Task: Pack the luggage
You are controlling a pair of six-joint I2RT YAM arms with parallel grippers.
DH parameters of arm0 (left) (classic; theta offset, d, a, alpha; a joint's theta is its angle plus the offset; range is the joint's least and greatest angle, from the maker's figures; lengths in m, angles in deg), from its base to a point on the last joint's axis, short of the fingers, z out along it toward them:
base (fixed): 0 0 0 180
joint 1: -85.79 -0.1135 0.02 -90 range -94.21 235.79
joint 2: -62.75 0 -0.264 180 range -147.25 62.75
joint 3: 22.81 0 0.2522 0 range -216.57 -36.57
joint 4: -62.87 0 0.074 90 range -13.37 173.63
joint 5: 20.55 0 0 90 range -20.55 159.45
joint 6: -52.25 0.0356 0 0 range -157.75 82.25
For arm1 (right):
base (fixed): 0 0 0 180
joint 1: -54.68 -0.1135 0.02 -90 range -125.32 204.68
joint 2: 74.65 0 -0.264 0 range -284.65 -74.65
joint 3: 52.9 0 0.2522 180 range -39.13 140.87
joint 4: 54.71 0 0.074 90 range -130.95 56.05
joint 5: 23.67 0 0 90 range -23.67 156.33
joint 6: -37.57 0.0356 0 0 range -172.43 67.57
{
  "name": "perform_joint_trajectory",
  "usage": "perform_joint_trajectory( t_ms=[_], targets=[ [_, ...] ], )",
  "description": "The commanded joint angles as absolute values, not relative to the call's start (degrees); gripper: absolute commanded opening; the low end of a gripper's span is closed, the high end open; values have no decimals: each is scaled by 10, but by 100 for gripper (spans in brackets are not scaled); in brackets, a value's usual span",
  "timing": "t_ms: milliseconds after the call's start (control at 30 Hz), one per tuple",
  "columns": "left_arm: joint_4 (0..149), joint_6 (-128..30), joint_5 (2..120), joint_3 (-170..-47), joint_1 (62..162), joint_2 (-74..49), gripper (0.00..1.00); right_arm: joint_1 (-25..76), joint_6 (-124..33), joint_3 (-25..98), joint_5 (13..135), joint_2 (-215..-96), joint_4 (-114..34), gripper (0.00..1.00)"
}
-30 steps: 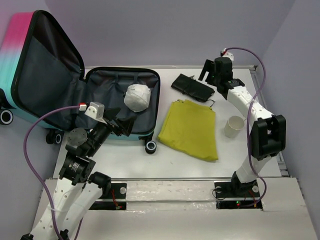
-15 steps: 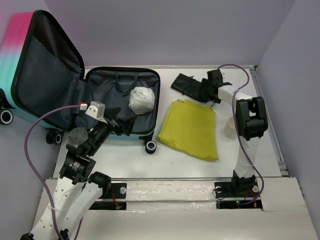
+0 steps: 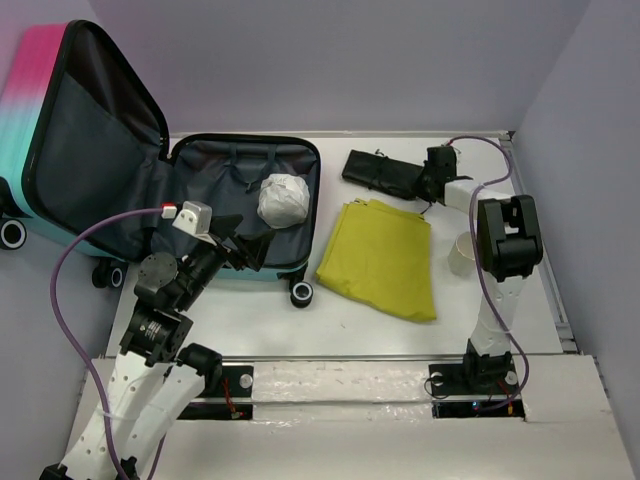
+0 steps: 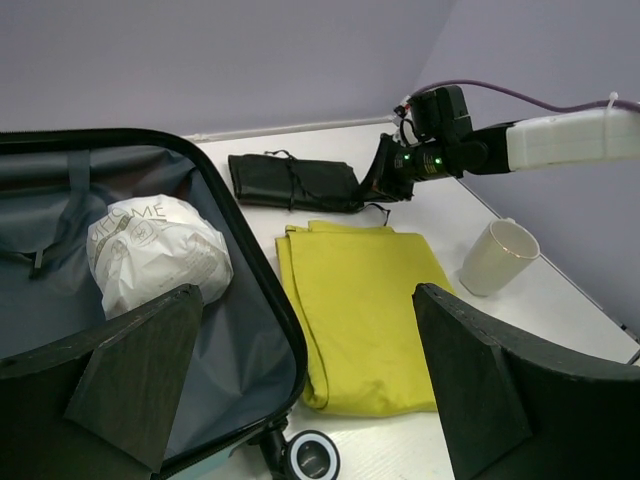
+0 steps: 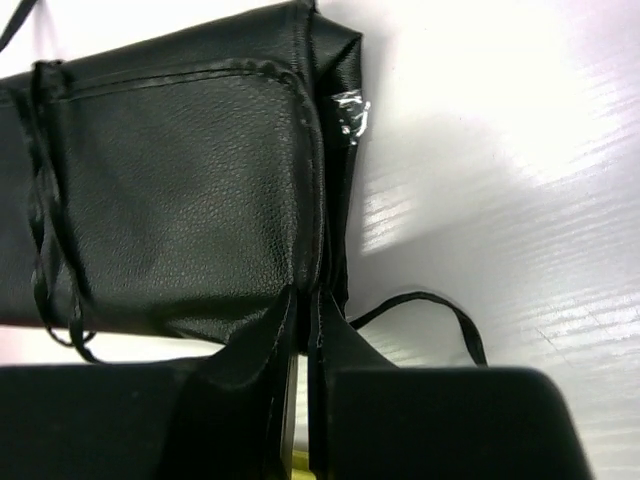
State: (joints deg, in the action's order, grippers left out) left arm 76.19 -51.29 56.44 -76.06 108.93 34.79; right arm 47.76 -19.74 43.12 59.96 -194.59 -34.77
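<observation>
Suitcase [image 3: 205, 185] sits open at 9–10 o'clock on the worktop [image 3: 300, 320]. Lid [image 3: 90, 150] stands up at the far left. The other half lies flat with its grey lining up and one wheel at its 5 o'clock corner.

A white wrapped bundle [image 3: 282, 197] lies inside the flat half, on the 3 o'clock side.

Left end effector [image 3: 243, 247] is spread fully wide with nothing in it. It hangs over the near rim of the flat half, aimed toward 1 o'clock. In its wrist view both fingers [image 4: 140, 370] frame the bundle and the cloth.

Right end effector [image 3: 428, 183] is at 1 o'clock, down low on the worktop. Its fingers are pressed nearly together and pinch the 3 o'clock end of the black pouch [image 3: 385, 173]. The wrist view shows the pouch edge caught between the fingertips [image 5: 270, 340], with a loose cord trailing beside them.

The pouch lies flat, lengthwise 9-to-3.

Yellow folded cloth [image 3: 380, 258] lies just at 6 o'clock of the pouch, beside the suitcase and not touching it.

Cream cup [image 3: 466, 253] stands upright at 3 o'clock of the cloth, close to the right arm.
</observation>
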Motion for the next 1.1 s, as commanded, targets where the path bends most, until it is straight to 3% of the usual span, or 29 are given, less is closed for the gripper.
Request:
perform_joint_trajectory(
  t_ms=[0,200,467,733,967,1067],
  targets=[
    [742,-508,560,-784,1087,341,99,476,-215,377,584,-1862,-468,7],
    [741,-510,563,-784,1084,342,99,476,-240,321,625,-1714,-564,7],
    [739,-513,565,-784,1076,345,99,348,-272,350,648,-1612,-587,7],
    [740,-513,570,-783,1068,354,99,220,-248,429,680,-1645,-656,7],
    [743,-513,579,-785,1062,364,99,124,-205,588,741,-1814,-714,7],
    [743,-512,585,-784,1059,367,99,116,-186,707,779,-1951,-576,72]
  ],
)
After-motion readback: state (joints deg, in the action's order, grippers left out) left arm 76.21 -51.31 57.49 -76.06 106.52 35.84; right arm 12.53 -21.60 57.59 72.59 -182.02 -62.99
